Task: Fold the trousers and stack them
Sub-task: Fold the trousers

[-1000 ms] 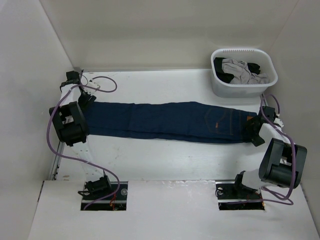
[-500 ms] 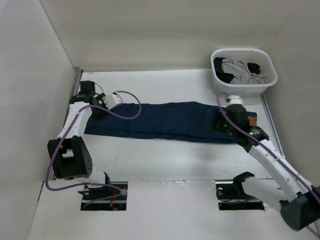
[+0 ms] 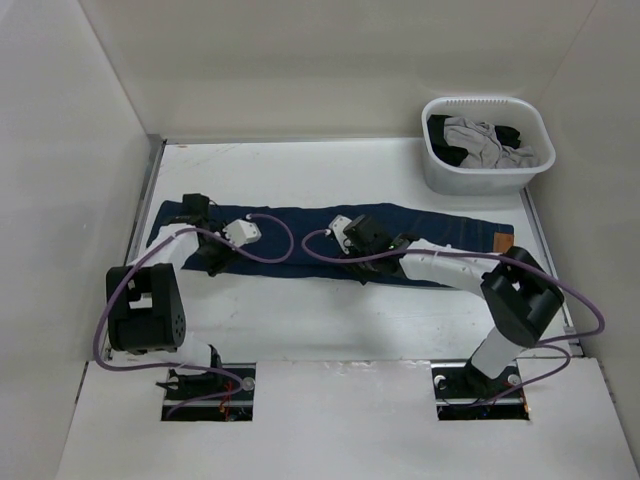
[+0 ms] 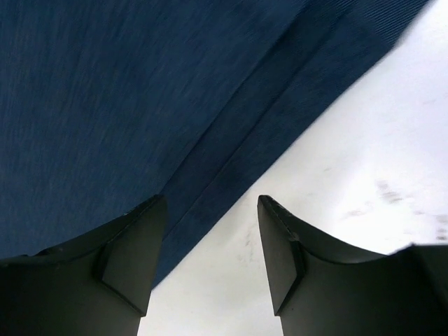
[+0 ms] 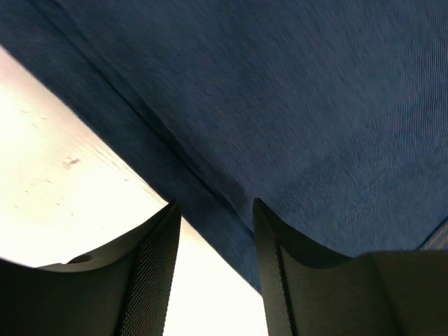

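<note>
Now, nearest the arm bases the white desk (image 3: pixel 330 320) lies bare in front of the work. Both arms have swung in from the two ends of the jeans (image 3: pixel 440 228), where they stood a second ago, to the garment's near long edge. The left claw (image 3: pixel 213 258) hangs over that edge toward the leg end. In its wrist view the left claw (image 4: pixel 210 210) has its fingers spread apart with nothing between them, one finger over denim and the other over desk, with the doubled hem running between. The right claw (image 3: pixel 360 262) has come much further, from the waistband to roughly the middle of the length. In its own view the right claw (image 5: pixel 213 210) is likewise parted and empty, straddling the same layered edge with cloth on one side and desk on the other. Whether either set of fingertips touches the fabric cannot be told. The jeans have been let go and lie flat, stretched crosswise over the middle of the desk. The leg ends are at the left and the waistband, with its tan patch (image 3: pixel 503 240), is at the right, so the straightening looks finished. The claws seem placed to pinch the near edge for a fold, which has not begun. Beyond, at the far right corner, a white basket (image 3: pixel 470 180) holds grey and black clothes (image 3: pixel 485 140), well apart from the jeans.
</note>
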### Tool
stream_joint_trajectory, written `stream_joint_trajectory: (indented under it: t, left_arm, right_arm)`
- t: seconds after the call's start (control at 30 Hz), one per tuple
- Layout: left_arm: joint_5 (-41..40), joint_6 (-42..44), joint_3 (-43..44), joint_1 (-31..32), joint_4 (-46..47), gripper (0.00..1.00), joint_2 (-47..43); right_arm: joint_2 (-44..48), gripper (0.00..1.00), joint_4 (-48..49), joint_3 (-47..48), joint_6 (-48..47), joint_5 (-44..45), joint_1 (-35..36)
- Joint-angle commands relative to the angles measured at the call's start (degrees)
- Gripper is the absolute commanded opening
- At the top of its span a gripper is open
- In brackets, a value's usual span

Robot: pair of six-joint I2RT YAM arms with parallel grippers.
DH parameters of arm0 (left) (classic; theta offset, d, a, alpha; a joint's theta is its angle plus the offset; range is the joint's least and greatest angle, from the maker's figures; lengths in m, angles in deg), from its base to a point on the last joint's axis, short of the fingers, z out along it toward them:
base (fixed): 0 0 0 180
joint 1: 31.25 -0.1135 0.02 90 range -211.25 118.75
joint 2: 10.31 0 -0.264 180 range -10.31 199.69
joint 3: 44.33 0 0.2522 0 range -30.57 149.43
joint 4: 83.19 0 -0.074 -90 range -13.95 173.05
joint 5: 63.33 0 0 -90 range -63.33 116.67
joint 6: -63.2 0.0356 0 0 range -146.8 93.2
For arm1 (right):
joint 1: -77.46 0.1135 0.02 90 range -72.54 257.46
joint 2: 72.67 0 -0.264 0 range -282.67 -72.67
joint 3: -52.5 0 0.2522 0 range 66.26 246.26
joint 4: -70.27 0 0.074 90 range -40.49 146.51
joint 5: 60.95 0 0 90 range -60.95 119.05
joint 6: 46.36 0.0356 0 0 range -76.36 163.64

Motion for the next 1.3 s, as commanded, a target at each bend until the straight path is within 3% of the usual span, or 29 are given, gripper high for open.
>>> stream_joint_trajectory:
  t: [0.0, 0.1, 0.23, 0.53, 0.93, 1.07, 1.27]
  left_arm:
    - [-2.67, -1.17, -1.77, -4.77, 7.78, 0.54, -2.95]
    - [-4.71, -5.01, 1.37, -11.27, 9.46, 0.57, -1.38]
    - [-3.83, -17.92, 10.86, -20.15, 6.13, 0.55, 4.76]
    - [-2.86, -41.67, 22.56, -27.98, 6.12, 0.53, 16.2]
    - [-4.0, -43.27, 25.29, -31.15, 5.86, 0.51, 21.92]
    - [-3.39, -43.18, 27.14, -31.07, 5.15, 0.44, 23.59]
    - [-2.95, -42.75, 30.48, -31.24, 4.54, 0.46, 25.26]
  right_arm:
    - [-0.88, 0.51, 6.56, 3.17, -4.66, 0.27, 2.07]
    - [-2.82, 0.49, 6.91, 4.58, -3.96, 1.24, 2.16]
    - [-4.57, 0.46, 7.79, 4.93, -4.75, 3.26, 2.77]
    - [-5.63, 0.38, 7.97, 4.93, -6.07, 5.55, 2.78]
    - [-7.3, 0.34, 7.88, 6.16, -7.04, 7.48, 2.78]
    - [-7.39, 0.34, 7.88, 6.25, -6.86, 7.57, 2.78]
    - [-7.48, 0.34, 7.97, 6.25, -6.95, 8.53, 2.78]
